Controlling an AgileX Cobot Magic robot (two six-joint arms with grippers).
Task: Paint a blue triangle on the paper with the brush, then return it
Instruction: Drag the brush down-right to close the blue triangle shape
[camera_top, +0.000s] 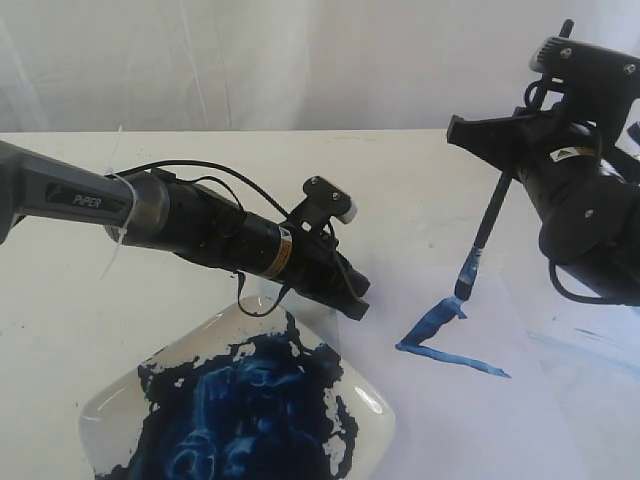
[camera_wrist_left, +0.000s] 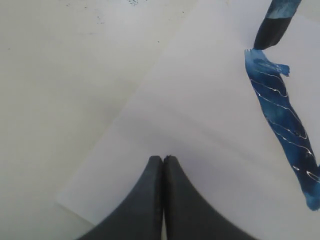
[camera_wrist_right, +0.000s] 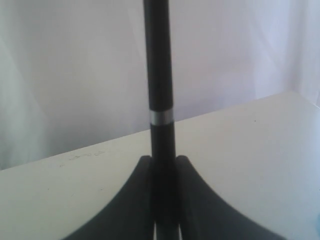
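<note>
My right gripper (camera_top: 506, 150) (camera_wrist_right: 163, 159) is shut on the brush (camera_top: 487, 232), whose black handle (camera_wrist_right: 160, 75) stands up between the jaws. The blue bristles (camera_top: 463, 290) (camera_wrist_left: 274, 25) meet the paper (camera_top: 450, 425) (camera_wrist_left: 200, 125) at the top end of a stroke. The blue triangle (camera_top: 432, 338) shows as two thick streaky strokes joined at a left corner, with the right side open; one stroke (camera_wrist_left: 282, 125) appears in the left wrist view. My left gripper (camera_top: 355, 303) (camera_wrist_left: 163, 158) is shut and empty over the paper near a corner; I cannot tell whether it touches.
A clear paint dish (camera_top: 110, 400) smeared with dark blue paint sits at the front, under the left arm (camera_top: 200, 235). The cream tabletop (camera_top: 60, 300) stretches to a white backdrop. Faint blue smears (camera_top: 590, 345) mark the surface at the right.
</note>
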